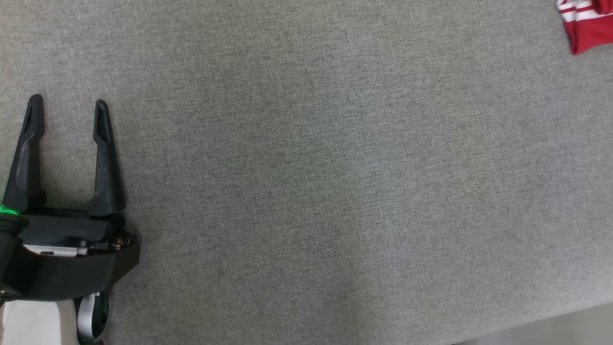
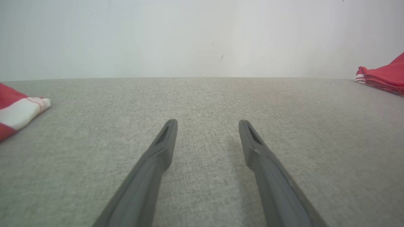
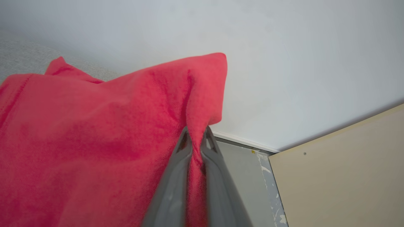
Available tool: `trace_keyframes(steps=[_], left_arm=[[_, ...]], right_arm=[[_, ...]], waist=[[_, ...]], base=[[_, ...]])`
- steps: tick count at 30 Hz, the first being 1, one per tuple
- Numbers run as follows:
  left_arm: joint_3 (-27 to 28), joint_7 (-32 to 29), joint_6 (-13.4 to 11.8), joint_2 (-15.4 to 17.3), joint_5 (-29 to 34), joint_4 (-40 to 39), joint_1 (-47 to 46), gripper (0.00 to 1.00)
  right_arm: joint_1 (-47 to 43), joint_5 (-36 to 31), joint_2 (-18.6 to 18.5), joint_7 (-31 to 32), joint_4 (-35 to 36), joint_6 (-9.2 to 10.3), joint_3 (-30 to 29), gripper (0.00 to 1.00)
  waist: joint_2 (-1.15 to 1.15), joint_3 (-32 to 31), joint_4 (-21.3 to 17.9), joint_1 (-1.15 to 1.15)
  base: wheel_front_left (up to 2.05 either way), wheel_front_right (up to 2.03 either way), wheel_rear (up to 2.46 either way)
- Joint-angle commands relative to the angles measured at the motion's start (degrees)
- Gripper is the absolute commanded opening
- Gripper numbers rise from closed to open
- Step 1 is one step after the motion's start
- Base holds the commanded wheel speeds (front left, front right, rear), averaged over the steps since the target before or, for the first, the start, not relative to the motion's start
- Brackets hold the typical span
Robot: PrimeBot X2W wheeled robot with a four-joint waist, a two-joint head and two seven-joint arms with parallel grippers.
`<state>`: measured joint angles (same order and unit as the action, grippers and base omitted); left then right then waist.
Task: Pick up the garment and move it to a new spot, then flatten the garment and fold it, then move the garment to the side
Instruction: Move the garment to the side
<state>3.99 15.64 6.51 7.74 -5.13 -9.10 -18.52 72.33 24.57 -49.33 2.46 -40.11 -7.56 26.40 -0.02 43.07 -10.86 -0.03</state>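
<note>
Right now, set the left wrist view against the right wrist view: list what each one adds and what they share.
Left wrist view adds: the left gripper, open and empty, low over the grey surface, and a folded red-and-white cloth at its left edge.
Right wrist view adds: the right gripper shut on a fold of the red garment, with a beige panel and a strip of floor behind.
Shared: the pale wall, the grey surface and red fabric. The red heap at the left wrist view's right edge is likely the same garment.

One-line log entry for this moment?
left gripper: open, empty, over grey surface | right gripper: shut on red garment | garment: upper right of head view
</note>
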Motion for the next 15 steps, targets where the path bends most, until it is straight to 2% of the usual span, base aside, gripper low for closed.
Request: trace_keyframes(steps=[1,2,3,9,15], left_arm=[[-1.71,-0.92,0.27,-1.28,-0.13,4.89,-1.09,1.00],[-1.71,-0.92,0.27,-1.28,-0.13,4.89,-1.09,1.00],[-1.34,-0.92,0.03,-1.38,-0.44,4.86,-1.02,1.00],[-0.57,-0.93,-0.14,-1.81,-1.16,5.95,-0.55,1.00],[0.36,-0.90,-0.48,-2.80,-1.96,7.08,1.20,1.00]], right_arm=[[0.91,-0.61,0.05,-0.36,-0.99,0.17,0.06,0.49],[0.91,-0.61,0.05,-0.36,-0.99,0.17,0.06,0.49],[1.62,-1.52,0.26,-0.81,-1.98,0.17,0.25,1.00],[2.64,-4.89,1.99,-5.24,-4.59,0.17,-1.23,1.00],[1.30,-6.39,5.43,-10.55,-5.53,0.17,-2.66,1.00]], waist=[[0.02,0.25,0.30,0.03],[0.02,0.25,0.30,0.03],[0.02,0.31,0.45,0.03],[0.02,-0.99,0.88,0.03],[0.02,-5.83,1.93,0.03]], base=[[0.00,0.00,0.00],[0.00,0.00,0.00],[0.00,0.00,0.00],[0.00,0.00,0.00],[0.00,0.00,0.00]])
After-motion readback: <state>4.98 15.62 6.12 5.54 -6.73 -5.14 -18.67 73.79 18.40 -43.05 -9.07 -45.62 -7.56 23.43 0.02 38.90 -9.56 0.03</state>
